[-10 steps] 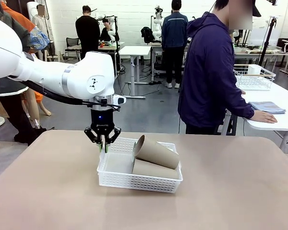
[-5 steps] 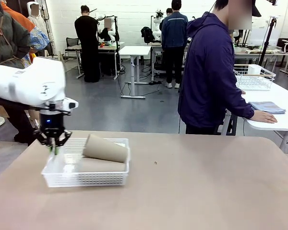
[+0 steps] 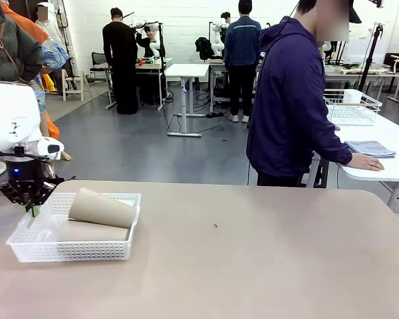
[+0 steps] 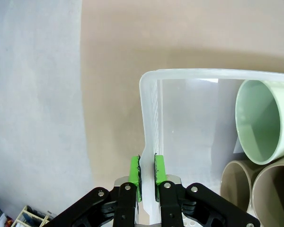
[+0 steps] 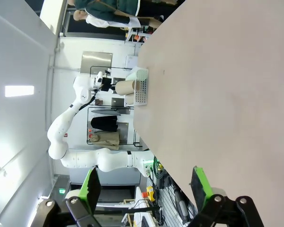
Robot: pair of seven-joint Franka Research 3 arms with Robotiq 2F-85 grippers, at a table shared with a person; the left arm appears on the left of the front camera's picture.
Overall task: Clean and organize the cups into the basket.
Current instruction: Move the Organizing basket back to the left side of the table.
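The white mesh basket (image 3: 73, 251) stands at the table's left end with tan cups (image 3: 103, 208) lying on their sides in it, one stacked on another. My left gripper (image 3: 32, 208) is shut on the basket's left rim. In the left wrist view its green pads (image 4: 135, 172) pinch the thin basket wall (image 4: 149, 118), and a mint green cup (image 4: 258, 120) and two tan cups (image 4: 236, 182) lie open-mouthed inside. My right gripper (image 5: 146, 187) hangs open over the bare table, far from the basket (image 5: 139, 85).
A person in a dark jacket (image 3: 289, 100) stands at the table's far side, one hand on a side table that carries a white wire basket (image 3: 351, 109) and a folded cloth (image 3: 369, 147). The tabletop (image 3: 253, 266) stretches right of the basket.
My left gripper has pulled the basket, with the cups in it, from the table's middle to its left end. The cups have hardly shifted inside.
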